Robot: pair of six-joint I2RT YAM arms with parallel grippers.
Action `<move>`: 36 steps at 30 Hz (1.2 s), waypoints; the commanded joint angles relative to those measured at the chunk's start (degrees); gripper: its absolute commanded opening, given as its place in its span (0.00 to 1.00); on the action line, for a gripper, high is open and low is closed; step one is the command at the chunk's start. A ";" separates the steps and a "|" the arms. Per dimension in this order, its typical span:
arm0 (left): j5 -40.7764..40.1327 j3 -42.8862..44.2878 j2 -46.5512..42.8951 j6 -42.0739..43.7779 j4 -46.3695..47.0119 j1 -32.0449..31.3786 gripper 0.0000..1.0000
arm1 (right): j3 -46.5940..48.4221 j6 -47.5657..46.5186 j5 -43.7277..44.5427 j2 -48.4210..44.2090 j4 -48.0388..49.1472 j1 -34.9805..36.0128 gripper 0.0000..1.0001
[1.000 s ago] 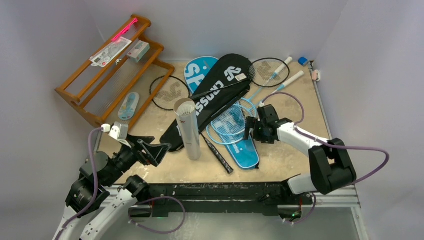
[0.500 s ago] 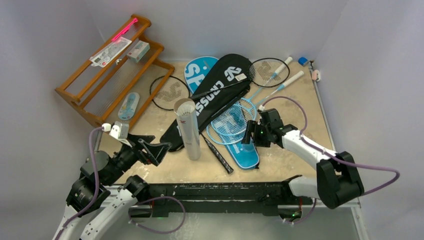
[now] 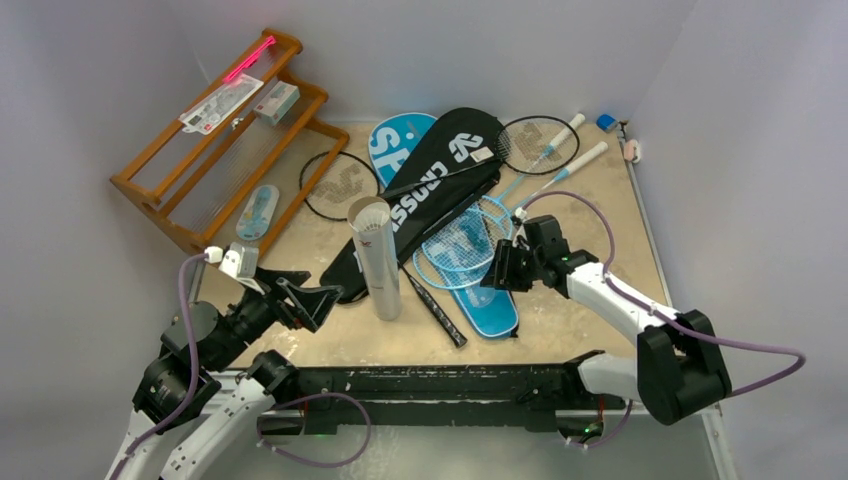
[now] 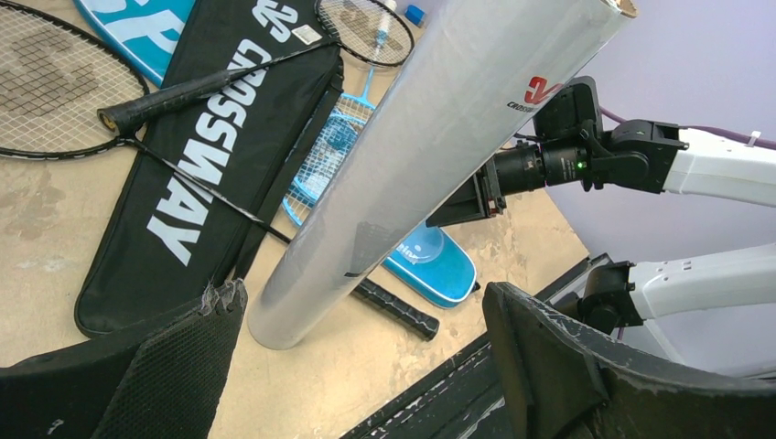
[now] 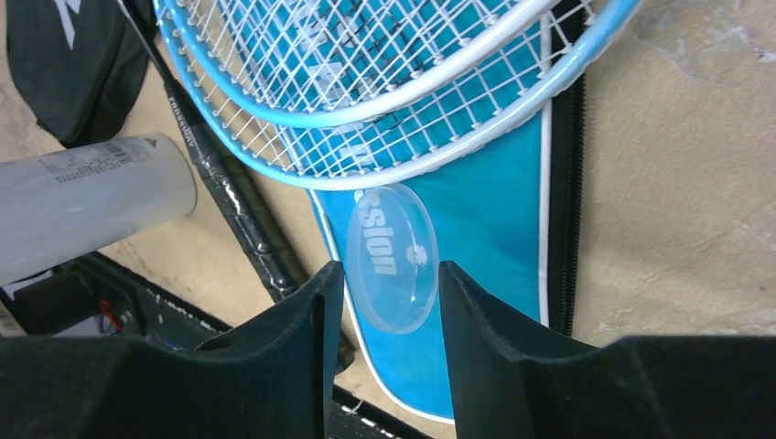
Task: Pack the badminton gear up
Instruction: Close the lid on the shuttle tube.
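1. Nearest the bases, the left tool (image 3: 318, 285) is held well above the counter (image 3: 345, 335). Its jaws are spread as wide as they go, with nothing caught between them. It's pointed at the white tube (image 3: 377, 262), which sits just beyond it.
2. The white tube is stood on end, open end up, toward the front middle of the counter. The wrapped grip of a black racket (image 3: 436, 310) is laid just right of its foot.
3. A bit further right, the right tool (image 5: 389, 274) is held low over the near end of the blue cover (image 3: 497, 312). Its jaws are set roughly halfway apart, one on each side of a clear round lid (image 5: 393, 247) tilted up over that cover. The fingers (image 5: 293, 347) are seen right at the lid's edges, but whether it's actually pinched can't be told.
4. Just past the lid, two light-blue rackets (image 3: 458, 245) are laid on the same cover with their heads overlapping. Their handles are pointed at the far right corner.
5. The black "CROSSWAY" cover (image 3: 430, 185) is spread diagonally behind the tube. A second black racket (image 3: 535, 145) is laid across it, with its head off the far right side.
6. The first black racket's head is found on the counter, left of that cover.
7. Far left, the wooden rack (image 3: 215, 150) is parked by the wall, with a few packaged bits on it.
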 commanded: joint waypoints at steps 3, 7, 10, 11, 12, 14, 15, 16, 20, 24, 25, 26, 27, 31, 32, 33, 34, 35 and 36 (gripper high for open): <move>0.24 -0.28 0.04 0.44 1.87 -0.18 1.00 | -0.16 0.54 -6.57 0.20 3.21 0.01 0.46; 0.28 -0.25 0.27 0.44 1.87 -0.22 0.99 | -0.80 1.94 -9.58 0.28 5.68 0.01 0.46; 0.24 -0.27 0.26 0.44 1.87 -0.30 0.99 | -1.19 2.71 -11.10 1.19 8.02 0.01 0.46; 0.24 -0.28 0.11 0.44 1.87 -0.20 1.00 | -1.24 2.92 -11.44 1.64 8.89 0.01 0.46; 0.24 -0.22 0.05 0.44 1.87 -0.25 0.99 | -1.39 3.21 -12.04 2.41 9.63 0.01 0.46; 0.17 -0.28 -0.12 0.44 1.79 -0.22 0.99 | -1.95 3.77 -13.21 3.48 11.44 0.01 0.46; 0.08 -0.28 -0.15 0.36 1.80 -0.26 1.00 | -2.17 3.95 -13.44 3.93 12.02 0.01 0.46; -0.06 -0.28 -0.22 0.29 1.71 -0.27 1.00 | -2.36 4.08 -13.51 4.29 12.41 0.01 0.46; -0.20 -0.28 -0.59 0.19 1.63 -0.25 1.00 | -2.81 4.30 -13.61 4.95 12.77 0.01 0.36; -0.21 -0.27 -0.46 0.17 1.61 -0.31 1.00 | -2.17 4.10 -13.15 4.19 11.98 0.01 0.25; -0.20 -0.13 -0.36 0.17 1.61 -0.30 1.00 | -1.84 3.85 -13.03 3.72 11.30 0.01 0.24; -0.16 -0.11 -0.23 0.22 1.61 -0.26 1.00 | -1.50 3.52 -12.99 3.18 10.36 0.01 0.24; -0.12 -0.15 -0.10 0.27 1.69 -0.29 1.00 | -0.96 3.12 -12.81 2.47 9.37 0.01 0.24; 0.26 -0.01 0.27 0.96 2.15 -0.18 1.00 | 1.93 0.91 -12.08 -0.94 4.58 0.01 0.15; 0.47 -0.09 0.45 1.23 2.40 -0.25 1.00 | 2.94 0.23 -11.84 -1.80 3.51 0.01 0.13; 0.62 -0.33 0.62 1.50 2.71 -0.22 1.00 | 3.93 -0.27 -11.74 -2.89 2.16 0.01 0.12; 0.78 -0.43 0.88 1.72 2.93 -0.18 1.00 | 5.19 -0.79 -11.72 -3.56 0.88 0.01 0.12; 0.95 -0.45 1.17 1.95 3.15 -0.31 1.00 | 6.48 -1.36 -11.70 -4.19 -0.26 0.01 0.09; 1.13 -0.45 1.52 2.28 3.35 -0.27 1.00 | 7.86 -1.81 -11.55 -4.71 -1.40 0.01 0.08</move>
